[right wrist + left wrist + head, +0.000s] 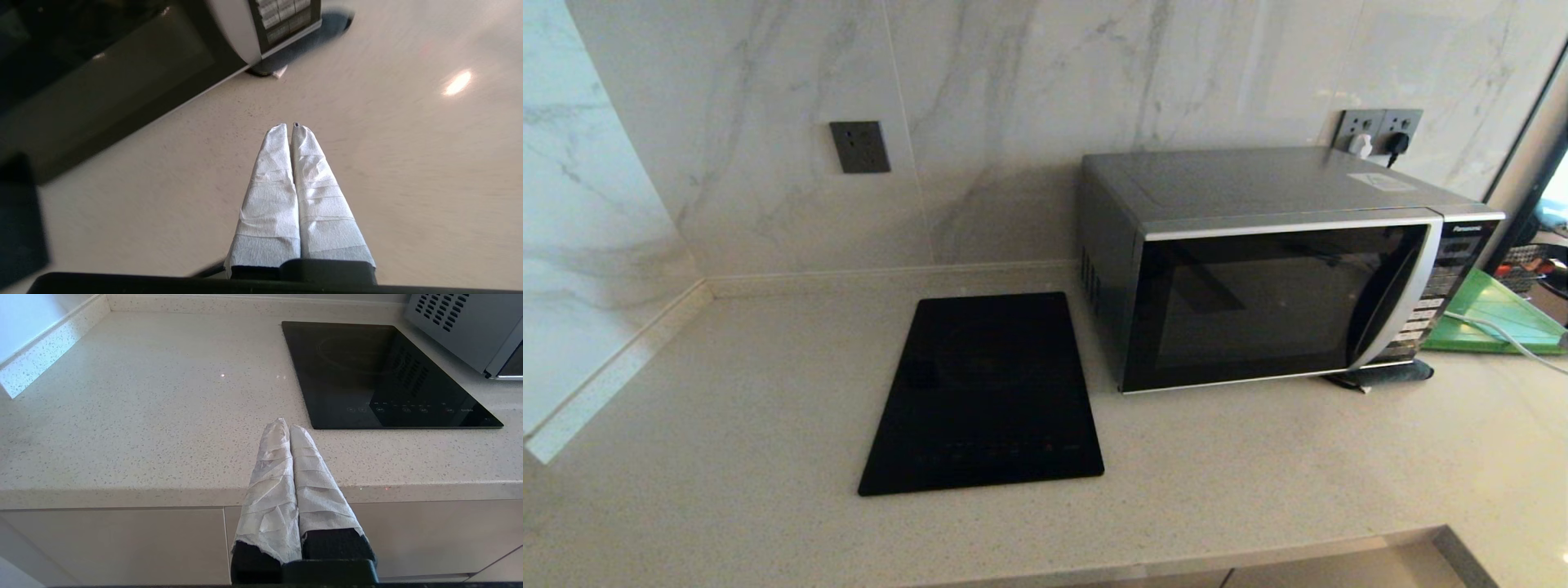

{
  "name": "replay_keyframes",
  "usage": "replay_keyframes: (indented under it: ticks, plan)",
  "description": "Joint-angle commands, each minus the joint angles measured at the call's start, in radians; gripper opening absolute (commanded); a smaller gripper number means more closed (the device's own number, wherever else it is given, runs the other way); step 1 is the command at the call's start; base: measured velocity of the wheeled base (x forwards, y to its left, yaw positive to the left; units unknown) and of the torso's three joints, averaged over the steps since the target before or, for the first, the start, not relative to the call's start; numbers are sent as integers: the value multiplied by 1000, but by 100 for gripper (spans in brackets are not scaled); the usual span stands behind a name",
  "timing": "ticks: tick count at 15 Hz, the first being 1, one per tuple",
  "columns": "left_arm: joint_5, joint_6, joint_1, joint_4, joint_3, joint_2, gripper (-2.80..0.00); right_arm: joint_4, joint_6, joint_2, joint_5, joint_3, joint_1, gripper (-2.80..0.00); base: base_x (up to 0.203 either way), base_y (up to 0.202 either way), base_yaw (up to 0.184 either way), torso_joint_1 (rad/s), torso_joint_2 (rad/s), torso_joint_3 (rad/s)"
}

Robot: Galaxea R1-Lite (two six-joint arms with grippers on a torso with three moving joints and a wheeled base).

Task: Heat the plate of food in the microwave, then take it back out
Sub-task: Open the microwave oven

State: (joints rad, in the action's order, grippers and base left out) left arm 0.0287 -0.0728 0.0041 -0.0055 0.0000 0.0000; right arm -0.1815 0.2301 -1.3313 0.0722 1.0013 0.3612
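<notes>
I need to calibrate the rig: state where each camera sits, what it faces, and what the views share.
Head view: high, looking down at the microwave, door shut, and cooktop; no arm shows.
Left wrist view: behind the shut left hand, facing the counter and cooktop.
Right wrist view: behind the shut right hand, near the microwave.
Shared: microwave; no plate anywhere.

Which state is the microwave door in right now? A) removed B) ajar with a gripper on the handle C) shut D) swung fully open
C: the microwave's dark glass door sits flush with the front, its curved silver handle untouched; neither gripper shows in the head view.
</notes>
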Motion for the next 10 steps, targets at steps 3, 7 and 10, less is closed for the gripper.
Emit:
replay_keyframes:
  ticks: [3, 7, 10]
  plan:
    - [0, -1, 1, -1, 0, 1, -280, -18, -81, 338, -242, -113, -201, -280, 0, 0, 0, 0, 0, 0]
    - [0, -1, 1, -1, 0, 2, -280, -20, -105, 539, -329, -156, -266, -280, 0, 0, 0, 0, 0, 0]
    - [0, -1, 1, -1, 0, 2, -280, -20, -113, 685, -337, -182, -320, -280, 0, 0, 0, 0, 0, 0]
